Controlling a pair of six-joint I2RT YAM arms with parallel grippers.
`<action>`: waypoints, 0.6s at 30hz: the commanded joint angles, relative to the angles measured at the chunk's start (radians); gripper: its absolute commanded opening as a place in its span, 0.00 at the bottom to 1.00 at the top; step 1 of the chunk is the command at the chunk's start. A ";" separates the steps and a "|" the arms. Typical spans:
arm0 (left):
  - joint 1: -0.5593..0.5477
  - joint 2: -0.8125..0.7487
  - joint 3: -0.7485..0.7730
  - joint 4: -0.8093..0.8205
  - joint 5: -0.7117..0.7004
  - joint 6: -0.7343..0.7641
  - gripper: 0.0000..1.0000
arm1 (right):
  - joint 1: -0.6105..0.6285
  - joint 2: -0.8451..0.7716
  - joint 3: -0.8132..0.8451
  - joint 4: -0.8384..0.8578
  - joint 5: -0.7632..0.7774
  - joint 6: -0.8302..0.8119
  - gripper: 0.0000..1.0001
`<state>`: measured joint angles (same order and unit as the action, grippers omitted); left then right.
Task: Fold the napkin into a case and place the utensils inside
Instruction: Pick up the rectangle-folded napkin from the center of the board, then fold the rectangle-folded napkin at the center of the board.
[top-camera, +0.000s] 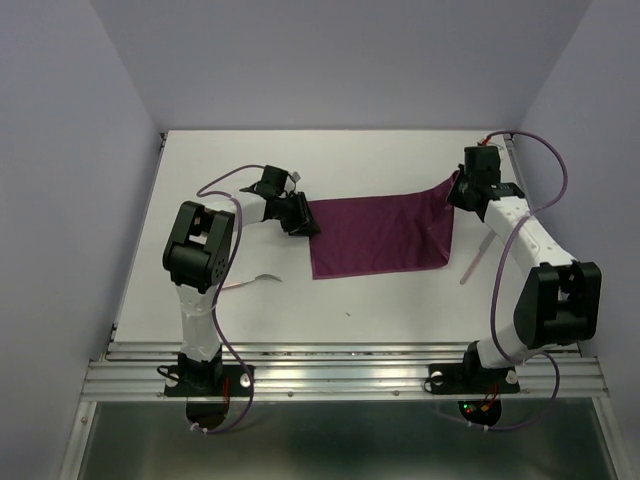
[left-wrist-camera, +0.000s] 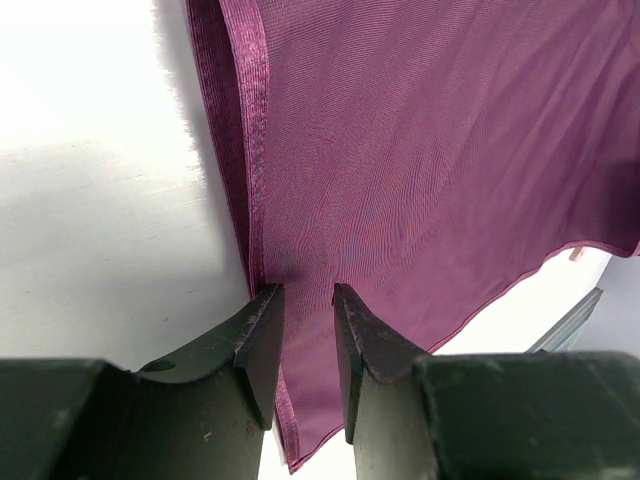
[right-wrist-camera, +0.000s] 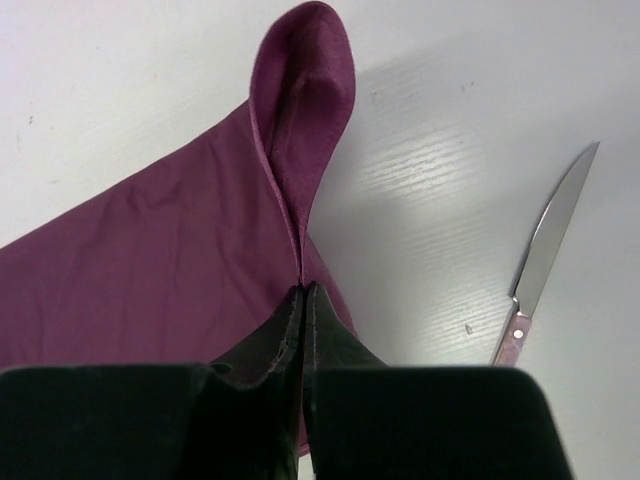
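Two pairs of fingers are at the napkin (top-camera: 375, 238), which lies spread in the middle of the white surface (top-camera: 380, 160) with its long axis running left to right. The right fingers (right-wrist-camera: 272, 350) are closed tight on the far right corner and hold it up, so the cloth curls there into a narrow upright loop while the rest lies flat. The left fingers (left-wrist-camera: 262, 335) stand partly apart at the left short edge, where a doubled band runs along the cloth. Cloth shows in the gap between them, and they pinch nothing that I can see. Just beside the right edge of the napkin, not touching it, lies the knife (right-wrist-camera: 545, 250), its long axis near to far and a little tilted. Seen from the right wrist, its blade points away from the fingers. The second utensil (top-camera: 258, 279) lies near the left arm, apart from the napkin, roughly left to right.
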<state>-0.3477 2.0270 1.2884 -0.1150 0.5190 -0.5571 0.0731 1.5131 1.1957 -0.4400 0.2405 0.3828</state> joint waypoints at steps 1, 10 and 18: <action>-0.007 0.027 0.022 -0.048 -0.042 0.042 0.38 | -0.010 -0.041 0.025 0.003 -0.004 -0.027 0.01; -0.023 0.036 0.032 -0.049 -0.033 0.042 0.38 | -0.010 -0.022 0.054 0.015 -0.233 0.004 0.01; -0.031 0.041 0.042 -0.046 -0.030 0.036 0.38 | 0.117 0.030 0.105 0.012 -0.279 0.037 0.01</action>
<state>-0.3691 2.0392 1.3106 -0.1249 0.5152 -0.5491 0.1268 1.5196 1.2316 -0.4492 0.0021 0.4011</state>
